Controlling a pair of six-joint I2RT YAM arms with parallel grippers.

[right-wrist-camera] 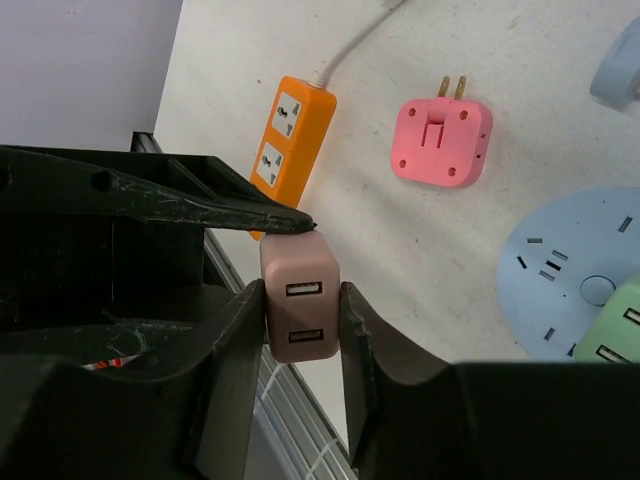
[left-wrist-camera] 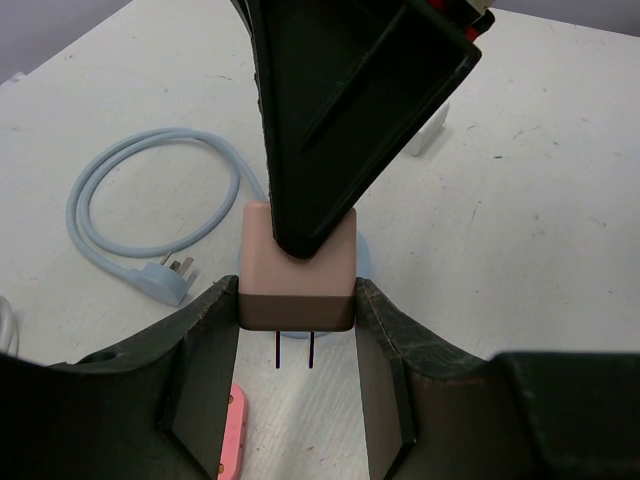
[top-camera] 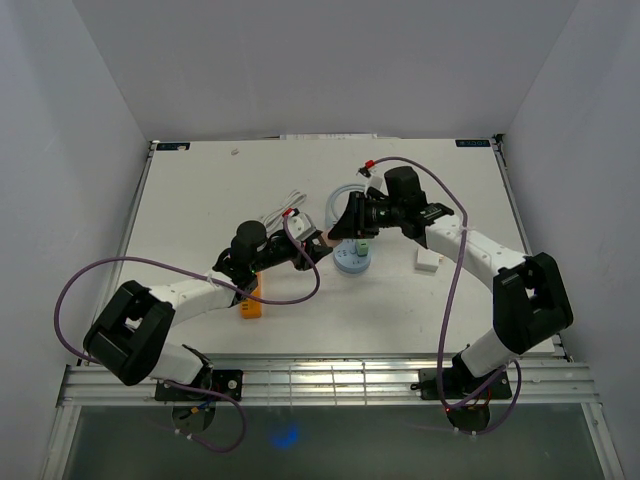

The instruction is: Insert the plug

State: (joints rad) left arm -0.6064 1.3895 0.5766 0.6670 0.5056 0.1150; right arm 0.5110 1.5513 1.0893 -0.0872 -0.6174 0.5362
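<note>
The plug [left-wrist-camera: 298, 270] is a pinkish-beige charger cube with two thin prongs, held above the table between both arms. My left gripper [left-wrist-camera: 298, 302] is shut on its prong end, and the prongs point back between the fingers. My right gripper [right-wrist-camera: 302, 296] is shut on the other end, its fingers [right-wrist-camera: 352, 320] pressing both sides of the plug [right-wrist-camera: 300, 262], whose two USB ports face that camera. In the top view the plug [top-camera: 328, 238] sits where the left gripper [top-camera: 318, 244] and the right gripper [top-camera: 341, 230] meet.
An orange power strip [right-wrist-camera: 293, 130] lies to the left by the left arm, also [top-camera: 250, 302]. A pink adapter [right-wrist-camera: 442, 140] lies flat beside it. A round light-blue socket hub [right-wrist-camera: 560, 265] carries a green adapter [right-wrist-camera: 612, 322]. A light-blue cable coil [left-wrist-camera: 150, 200] and a white adapter [top-camera: 428, 261] lie nearby.
</note>
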